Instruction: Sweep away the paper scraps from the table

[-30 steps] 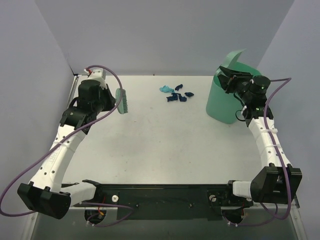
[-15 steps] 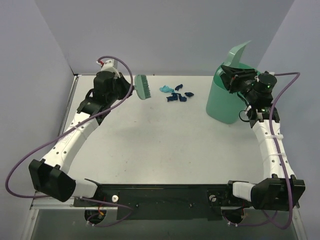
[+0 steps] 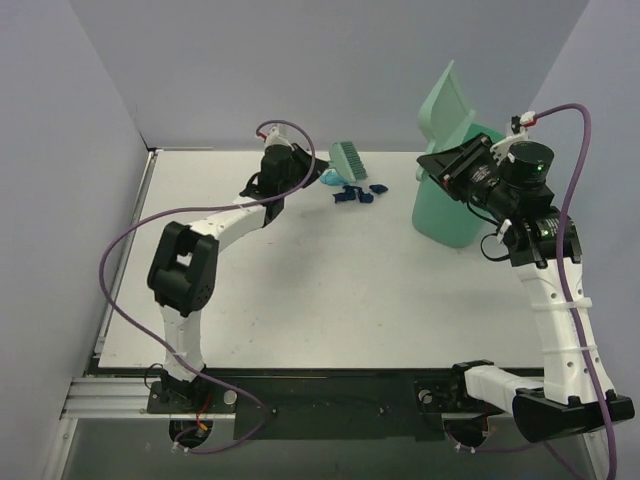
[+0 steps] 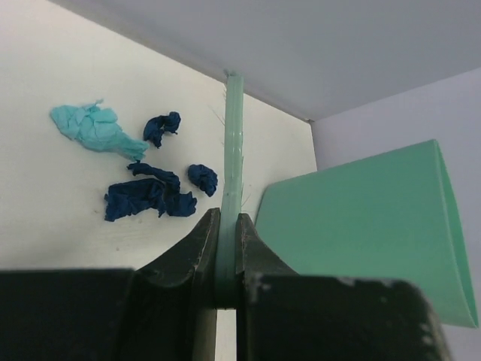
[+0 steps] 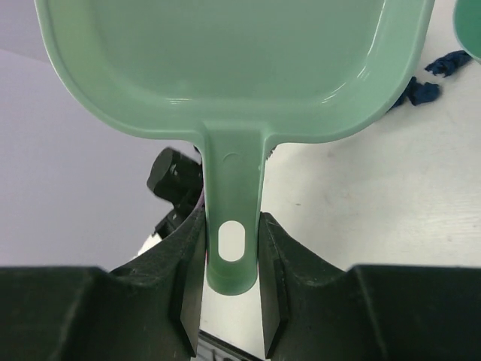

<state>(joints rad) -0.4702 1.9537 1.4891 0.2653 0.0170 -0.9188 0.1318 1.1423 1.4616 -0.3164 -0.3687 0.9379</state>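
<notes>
One white bench [image 3: 300, 290], one green bin [image 3: 445, 210] on it, five scraps [image 4: 146, 197] on the bench left of the bin, one teal, four navy, left tool [image 4: 228, 218] clamping one brush [image 4: 233, 150] beside them, right tool [image 5: 231, 222] clamping one dustpan [image 5: 225, 60] raised above the bin

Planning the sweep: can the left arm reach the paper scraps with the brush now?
Likely yes: left jaws hold the brush just beside the paper scraps, nothing between them on the table.
</notes>
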